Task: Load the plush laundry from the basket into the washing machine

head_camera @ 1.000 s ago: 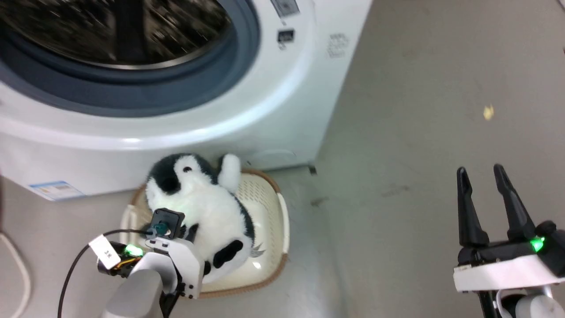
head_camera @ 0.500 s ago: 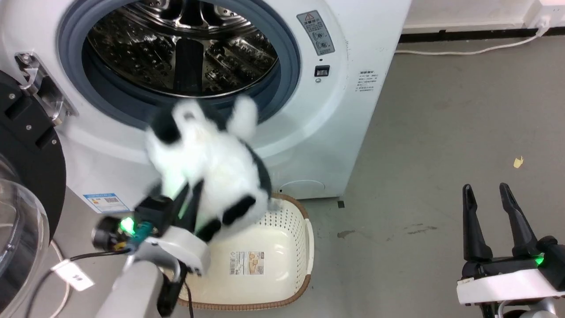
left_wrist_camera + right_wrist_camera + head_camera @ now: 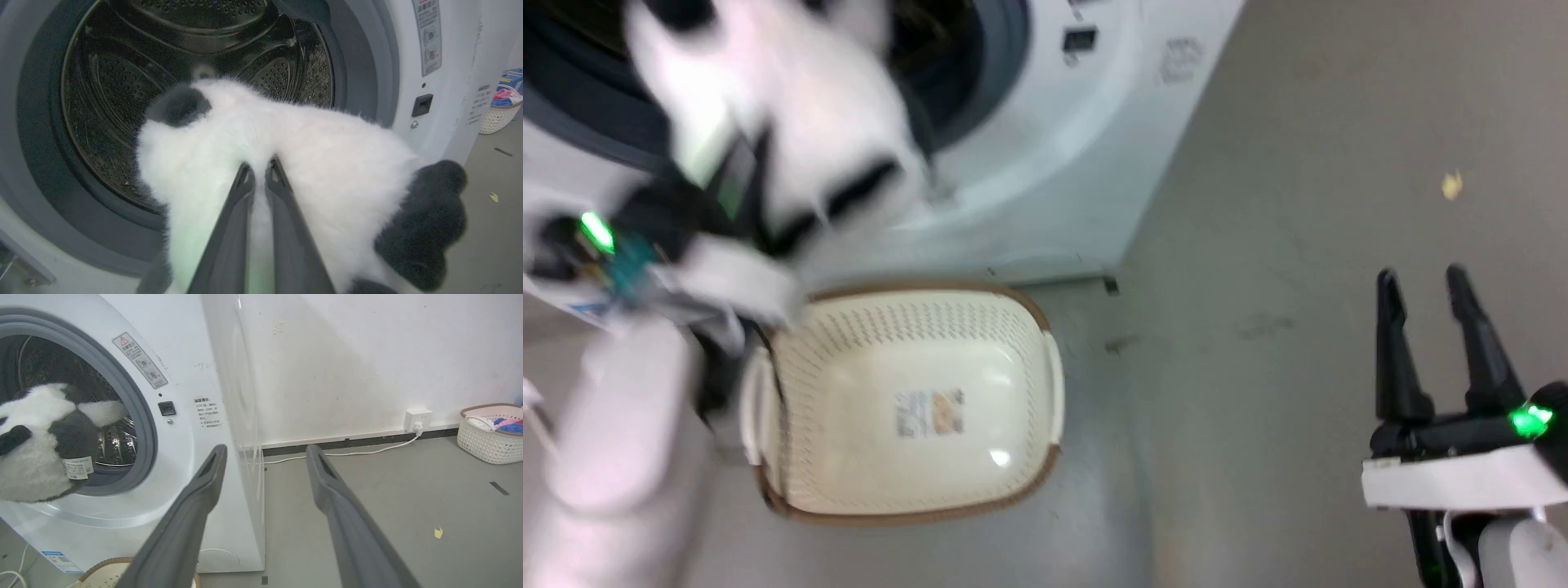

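My left gripper (image 3: 259, 166) is shut on the plush panda (image 3: 310, 155), its fingers sunk into the white fur. The toy hangs in the air right in front of the washing machine's (image 3: 196, 428) open mouth, its head toward the steel drum (image 3: 122, 81). In the head view the panda (image 3: 792, 122) and the left gripper (image 3: 739, 175) are blurred at the upper left. The cream basket (image 3: 1029, 384) sits on the floor below, with just a label on its bottom. My right gripper (image 3: 1421, 282) stands open at the lower right, nothing between its fingers (image 3: 208, 473).
A grey rubber seal (image 3: 36, 171) rings the washer opening. A second basket (image 3: 486, 435) with coloured clothes stands by the far wall beside a wall socket (image 3: 416, 418) and white cable. A yellow scrap (image 3: 1450, 184) lies on the grey floor.
The left arm has lifted the panda out of the basket and up to the washer opening. The head camera has shifted. The right gripper has stayed open.
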